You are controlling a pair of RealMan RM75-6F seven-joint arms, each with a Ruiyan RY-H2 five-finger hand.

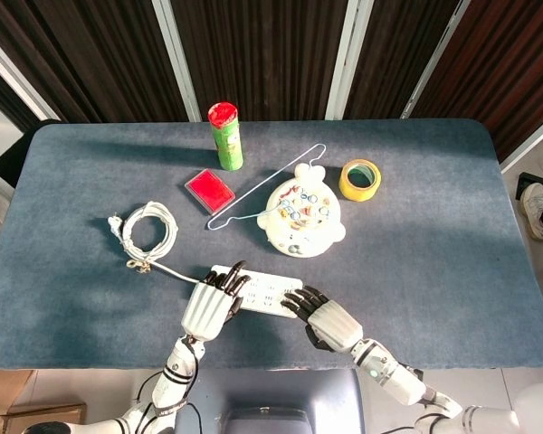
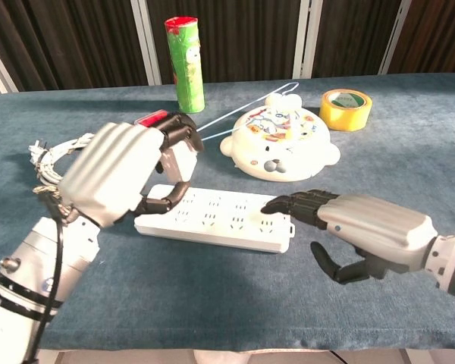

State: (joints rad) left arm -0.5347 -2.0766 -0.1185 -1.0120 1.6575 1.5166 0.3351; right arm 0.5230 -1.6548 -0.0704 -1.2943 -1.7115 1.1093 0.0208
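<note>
A white power strip lies near the table's front edge. My left hand hovers over its left end and pinches a white plug between thumb and curled fingers, just above the sockets. The strip's cable runs left to a white coil. My right hand lies low at the strip's right end. Its fingertips rest on the strip's top, the thumb hangs apart below, and it holds nothing.
Behind the strip sits a round white toy, with a wire hanger leaning past it. A green can with a red lid, a red box and a yellow tape roll stand farther back.
</note>
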